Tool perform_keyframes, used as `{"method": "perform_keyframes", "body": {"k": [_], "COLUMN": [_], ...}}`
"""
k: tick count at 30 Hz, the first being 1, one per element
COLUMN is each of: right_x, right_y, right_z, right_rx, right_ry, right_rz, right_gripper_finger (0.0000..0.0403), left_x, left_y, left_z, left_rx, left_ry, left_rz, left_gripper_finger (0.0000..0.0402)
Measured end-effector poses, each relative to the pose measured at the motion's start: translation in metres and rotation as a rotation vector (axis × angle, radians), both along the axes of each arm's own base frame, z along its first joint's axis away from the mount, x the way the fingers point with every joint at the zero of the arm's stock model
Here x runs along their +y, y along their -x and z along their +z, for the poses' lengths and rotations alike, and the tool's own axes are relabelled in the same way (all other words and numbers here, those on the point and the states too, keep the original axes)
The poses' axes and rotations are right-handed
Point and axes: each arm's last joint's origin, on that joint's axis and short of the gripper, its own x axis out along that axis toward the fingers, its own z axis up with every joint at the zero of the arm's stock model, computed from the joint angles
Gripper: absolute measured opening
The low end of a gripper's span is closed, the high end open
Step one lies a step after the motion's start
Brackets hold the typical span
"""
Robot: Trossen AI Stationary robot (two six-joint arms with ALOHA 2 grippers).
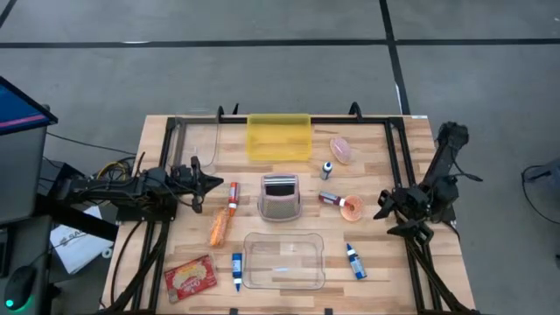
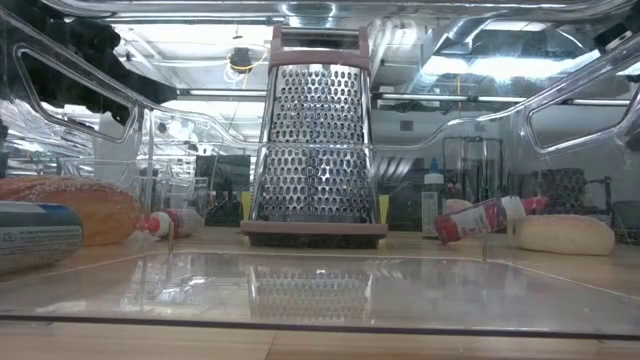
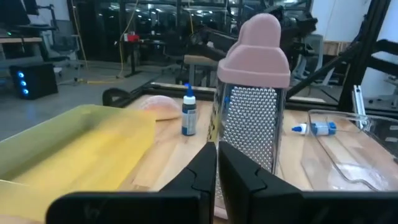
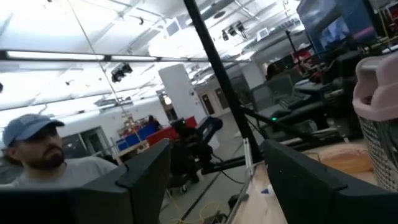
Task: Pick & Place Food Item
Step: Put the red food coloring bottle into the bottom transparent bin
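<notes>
Food items lie on the wooden table: a baguette (image 1: pixel 218 227) at the left, a pale pink bun (image 1: pixel 341 150) at the far right, a red snack packet (image 1: pixel 190 277) at the near left. A metal grater (image 1: pixel 280 198) with a pink top stands upright in the middle. My left gripper (image 1: pixel 206 179) hovers level at the table's left, shut and empty (image 3: pixel 216 168), pointing toward the grater (image 3: pixel 252 93). My right gripper (image 1: pixel 383 206) hovers at the table's right, open (image 4: pixel 217 180), tipped upward, with nothing between its fingers.
A yellow bin (image 1: pixel 279 136) stands at the far middle and a clear bin (image 1: pixel 283 261) at the near middle. Several small bottles (image 1: pixel 353 261) lie scattered, one by an orange disc (image 1: pixel 352 207). A person (image 4: pixel 37 155) shows beyond the table in the right wrist view.
</notes>
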Motion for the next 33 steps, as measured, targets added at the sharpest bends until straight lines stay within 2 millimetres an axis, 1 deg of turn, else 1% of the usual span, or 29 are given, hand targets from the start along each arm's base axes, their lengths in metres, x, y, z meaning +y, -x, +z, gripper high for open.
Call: {"method": "perform_keyframes", "body": {"k": [3,7,9,11,14,16,19,22,24,28,31,33], "right_x": [0.008,0.017,0.023,0.028,0.031,0.033,0.035,0.035,0.033,0.022,0.010,0.003], "right_y": [-0.006,-0.015,-0.020,-0.027,-0.037,-0.044,-0.052,-0.057,-0.059,-0.054,-0.047,-0.042], "right_z": [0.000,0.001,0.006,0.012,0.024,0.037,0.051,0.069,0.080,0.098,0.105,0.104], "right_rx": [-0.007,-0.019,-0.017,-0.010,-0.003,-0.017,-0.022,0.008,0.086,0.347,0.514,0.621], "right_ry": [0.000,0.018,0.024,0.031,0.001,-0.042,-0.020,0.018,0.058,0.138,0.142,0.127], "right_rz": [-0.019,-0.049,-0.063,-0.089,-0.143,-0.156,-0.151,-0.183,-0.248,-0.383,-0.449,-0.457], "right_gripper_finger": [0.0249,0.0249,0.0249,0.0249,0.0249,0.0249,0.0249,0.0249,0.0249,0.0249,0.0249,0.0249], "left_x": [-0.001,-0.002,-0.002,-0.001,-0.001,-0.001,0.000,0.000,0.000,0.000,0.000,0.001], "left_y": [0.000,0.000,0.001,0.001,0.003,0.005,0.010,0.015,0.017,0.017,0.014,0.011], "left_z": [0.005,0.012,0.013,0.019,0.027,0.033,0.044,0.052,0.056,0.057,0.058,0.059], "left_rx": [-0.063,-0.151,-0.175,-0.234,-0.311,-0.366,-0.488,-0.582,-0.617,-0.620,-0.578,-0.552], "left_ry": [0.038,0.169,0.199,0.184,0.132,0.085,0.069,0.026,-0.009,-0.058,-0.103,-0.106], "left_rz": [-0.030,-0.064,-0.067,-0.067,-0.066,-0.059,-0.024,-0.003,-0.004,0.008,0.021,0.053], "left_gripper_finger": [0.0012,0.0012,0.0012,0.0012,0.0012,0.0012,0.0012,0.0012,0.0012,0.0012,0.0012,0.0012]}}
